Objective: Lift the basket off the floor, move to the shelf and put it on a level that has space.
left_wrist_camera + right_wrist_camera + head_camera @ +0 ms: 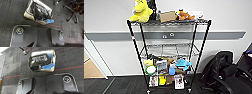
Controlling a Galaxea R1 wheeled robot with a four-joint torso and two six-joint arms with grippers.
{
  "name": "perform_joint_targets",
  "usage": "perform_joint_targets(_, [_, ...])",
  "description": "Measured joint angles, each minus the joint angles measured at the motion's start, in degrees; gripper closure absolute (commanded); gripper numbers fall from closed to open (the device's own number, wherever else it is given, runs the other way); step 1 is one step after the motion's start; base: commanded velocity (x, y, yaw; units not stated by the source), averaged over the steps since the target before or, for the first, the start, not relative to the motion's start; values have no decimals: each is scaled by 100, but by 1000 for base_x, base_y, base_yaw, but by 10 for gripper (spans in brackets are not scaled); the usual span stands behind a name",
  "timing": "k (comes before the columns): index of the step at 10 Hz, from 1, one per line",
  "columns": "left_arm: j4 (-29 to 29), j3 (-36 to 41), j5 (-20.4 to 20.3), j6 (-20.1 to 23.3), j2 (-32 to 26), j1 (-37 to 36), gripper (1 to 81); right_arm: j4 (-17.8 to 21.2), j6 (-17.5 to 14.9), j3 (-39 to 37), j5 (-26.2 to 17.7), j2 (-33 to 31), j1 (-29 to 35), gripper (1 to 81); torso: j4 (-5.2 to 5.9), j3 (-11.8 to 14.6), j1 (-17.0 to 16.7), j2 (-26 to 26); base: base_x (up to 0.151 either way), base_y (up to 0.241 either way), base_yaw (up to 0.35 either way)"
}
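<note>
basket (41,15) off the floor (11,12), held between both arms | neither arm visibly nearer to you | jaws: cannot tell

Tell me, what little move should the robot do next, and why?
Probably keep hold of the small tan woven basket and carry it on to the rack, since it is held above the dark carpet floor between both arms, already lifted, while the tall black wire rack has a bare second tier.

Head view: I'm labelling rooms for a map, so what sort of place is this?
Probably an office or storage corner: a black swivel chair on dark carpet, a plain white wall, and a wire shelf cluttered with toys and packets.
</note>
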Motion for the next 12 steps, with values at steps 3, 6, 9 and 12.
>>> perform_joint_targets(3, [-44,-173,-6,0,41,-55,10,0,0,-216,11,132,-13,10,0,-559,383,-597,0,0,0])
perform_joint_targets(6, [-98,-246,-17,-5,107,-243,10,0,0,-364,11,252,0,10,0,-1071,735,-1145,0,0,0])
perform_joint_targets(9, [-152,-279,193,-17,140,-447,10,2,2,-394,18,258,0,10,0,-1173,1056,-1648,0,0,0])
perform_joint_targets(12, [-155,-293,262,-20,193,-496,10,5,2,-638,20,413,6,10,0,-1178,1430,-2245,0,0,0])
